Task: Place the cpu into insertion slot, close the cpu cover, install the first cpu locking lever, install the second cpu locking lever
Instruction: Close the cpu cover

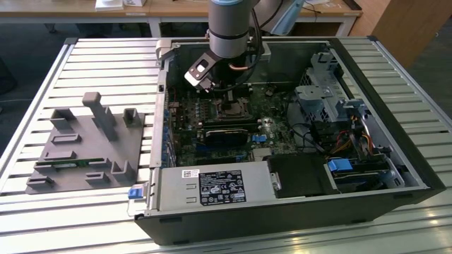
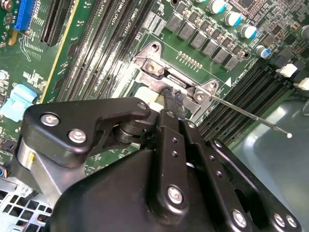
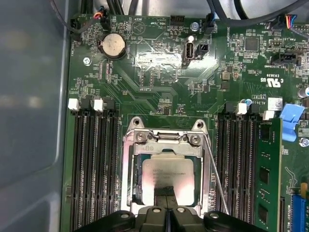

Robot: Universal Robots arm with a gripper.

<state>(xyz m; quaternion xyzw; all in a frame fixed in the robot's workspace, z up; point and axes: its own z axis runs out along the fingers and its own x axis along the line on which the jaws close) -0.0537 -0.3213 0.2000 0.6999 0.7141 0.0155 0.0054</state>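
The cpu (image 3: 166, 171) is seen lying flat in the insertion slot (image 3: 166, 137), in the middle of the green motherboard (image 3: 159, 77). Its silvery-grey square top carries several lines of small dark print, which are left unread, and a band of green substrate shows at one side. The cpu cover (image 3: 126, 179), a shiny metal frame, appears to lie down around the chip, though this cannot be told for certain. A thin wire locking lever (image 3: 216, 179) is seen running along one side of the socket. In the second wrist view its rod (image 2: 251, 116) stands away from the board and ends in a small ball.

The gripper (image 3: 166, 189) is seen with its two black fingers pressed together, only a thin seam between them. Their tips are set on or just above the chip's top, and nothing is pinched. In the second wrist view the tips (image 2: 173, 95) are found at the socket's screwed bracket.

Black memory slots (image 3: 94, 159) flank the socket, and one green memory module (image 3: 268, 169) is seated on one side. White lettering is scattered over the board, near a coin cell (image 3: 112, 46).

In the exterior view the arm reaches into an open computer case (image 1: 395, 159), where a white printed label (image 1: 220, 187) is fixed to the power supply. A grey fixture (image 1: 84, 148) rests on the slatted table (image 1: 106, 58) at the exterior view's left.
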